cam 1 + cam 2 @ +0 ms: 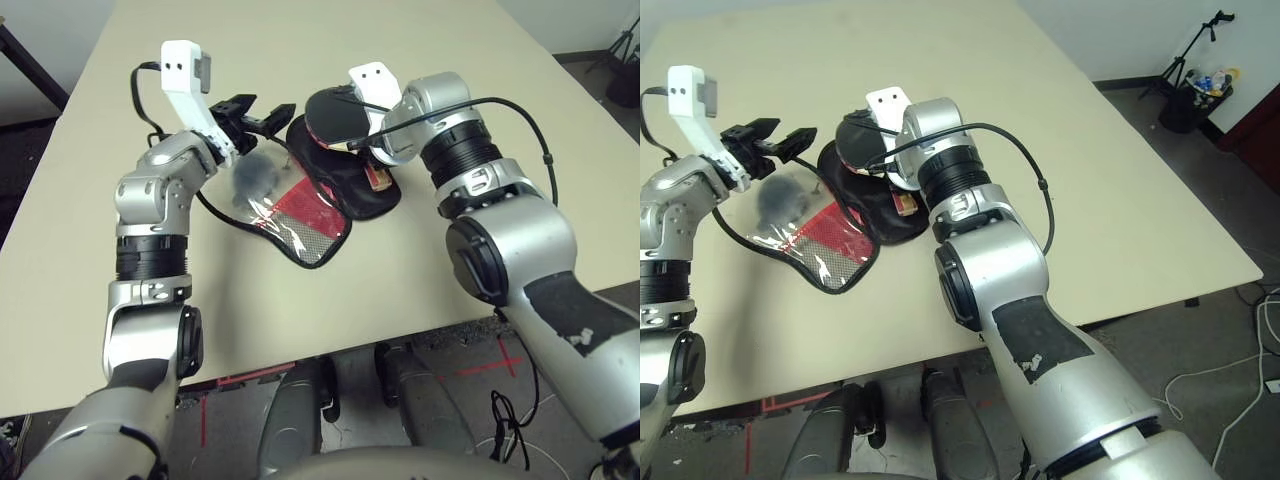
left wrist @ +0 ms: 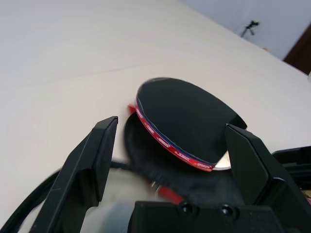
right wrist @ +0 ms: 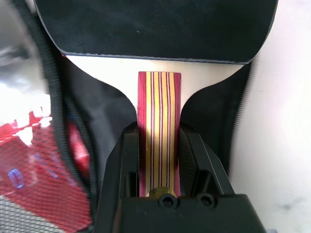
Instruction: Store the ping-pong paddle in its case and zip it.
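Right gripper (image 3: 159,160) clamped on striped wooden handle of black-rubber ping-pong paddle (image 3: 155,29). Paddle held above open black-and-red fabric case (image 1: 330,190), blade tilted, over case's black half. Case lies unzipped on beige table (image 1: 420,60), red mesh flap with clear panel folded out toward left arm. Left gripper (image 2: 170,160) wide open, holding nothing, beside case, fingers (image 2: 90,165) pointing at paddle blade.

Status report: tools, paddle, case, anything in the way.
Right tool shut on the paddle handle, blade over the case. Left tool open, beside the case, holding nothing. Case lies unzipped on the table. Nothing seen blocking.
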